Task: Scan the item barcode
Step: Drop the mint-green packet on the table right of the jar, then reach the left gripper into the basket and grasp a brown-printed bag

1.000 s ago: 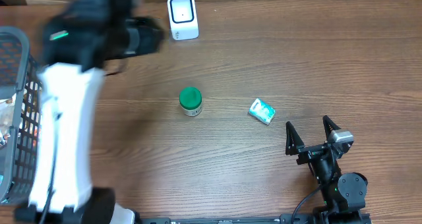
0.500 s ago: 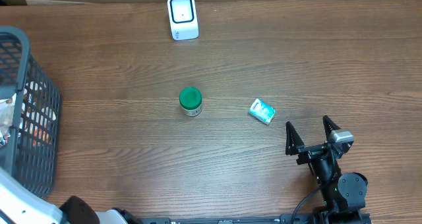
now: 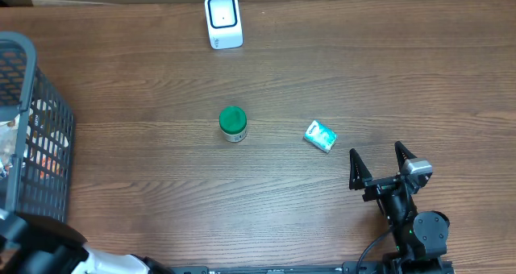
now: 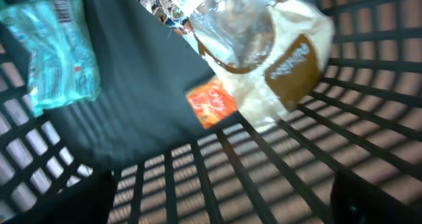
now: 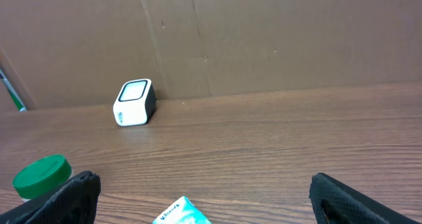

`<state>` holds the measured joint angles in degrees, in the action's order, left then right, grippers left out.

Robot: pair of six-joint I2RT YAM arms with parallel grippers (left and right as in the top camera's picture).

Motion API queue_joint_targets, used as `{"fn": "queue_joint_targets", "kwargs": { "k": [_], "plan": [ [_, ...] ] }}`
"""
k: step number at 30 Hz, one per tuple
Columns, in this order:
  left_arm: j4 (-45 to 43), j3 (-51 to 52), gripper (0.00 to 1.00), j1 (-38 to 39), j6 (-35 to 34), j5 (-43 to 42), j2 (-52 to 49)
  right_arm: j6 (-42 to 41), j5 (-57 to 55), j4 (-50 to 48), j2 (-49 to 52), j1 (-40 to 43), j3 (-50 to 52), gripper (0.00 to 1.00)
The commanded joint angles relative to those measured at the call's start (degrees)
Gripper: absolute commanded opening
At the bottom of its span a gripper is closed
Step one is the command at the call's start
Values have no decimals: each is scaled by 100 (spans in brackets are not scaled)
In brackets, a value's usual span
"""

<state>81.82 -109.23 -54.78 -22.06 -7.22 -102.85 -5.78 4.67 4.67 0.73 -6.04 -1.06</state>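
The barcode scanner (image 3: 223,20) is a small white box with rounded corners and a dark-framed window on its face. It stands on a dark brown wooden table (image 3: 363,64) with long grain, in front of a plain cardboard wall (image 5: 264,33).

Nearer the robot than the scanner stands a squat round jar (image 3: 233,123) with a smooth green lid. Nearer again and off to the scanner's right lies a small glossy teal packet (image 3: 320,135), flat and turned at an angle. Well to the scanner's left, at the table's edge, is a dark grey plastic basket (image 3: 24,44) with open lattice walls.

The right gripper (image 3: 375,151) is held above the table with its two black pointed fingers spread wide and nothing between them. The teal packet lies just ahead of it, a little to its left and not touching.

The left gripper (image 4: 217,201) hangs above the basket. Its blurred dark fingers show at the lower corners of the wrist view, far apart and holding nothing. Beyond them on the basket floor lie a crinkled teal wrapper (image 4: 56,49), a clear-and-brown bag (image 4: 264,46) and a small orange packet (image 4: 212,103) that touches the bag.
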Motion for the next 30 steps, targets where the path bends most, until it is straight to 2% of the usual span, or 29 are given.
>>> {"fn": "queue_joint_targets", "kwargs": {
  "k": [1,19,23,30],
  "plan": [
    [-127,179,84,9,328,-76,-376,-20,13,-26,-57,13,59,100],
    [-365,313,72,225,1178,-310,-2041,-20,13,-26,-57,13,59,100],
    [-424,313,73,461,1261,-308,-2321,-20,13,-26,-57,13,59,100],
    [-496,313,73,815,1261,348,-2479,-20,13,-26,-57,13,59,100]
  ]
}}
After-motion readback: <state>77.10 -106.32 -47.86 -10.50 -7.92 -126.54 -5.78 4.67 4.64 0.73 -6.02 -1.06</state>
